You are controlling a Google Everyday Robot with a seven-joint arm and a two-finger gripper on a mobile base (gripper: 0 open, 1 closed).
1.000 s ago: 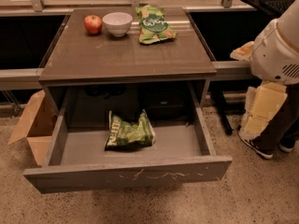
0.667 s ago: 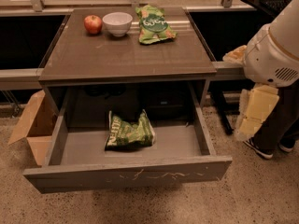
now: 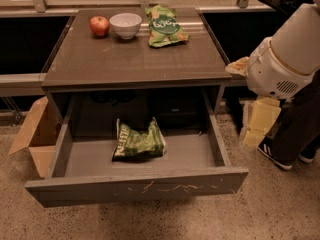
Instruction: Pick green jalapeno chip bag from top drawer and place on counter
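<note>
Counter (image 3: 135, 59), bag (image 3: 139, 143) in drawer (image 3: 135, 188), gripper (image 3: 259, 125) at right

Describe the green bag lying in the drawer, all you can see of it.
The bag is crumpled mid-green foil with mottled yellowish-green print and white block lettering along its left edge. It lies flat near the middle of the open drawer floor, clear of the walls, nothing on it. The gripper hangs outside, past the drawer's right wall, well apart from the bag.
</note>
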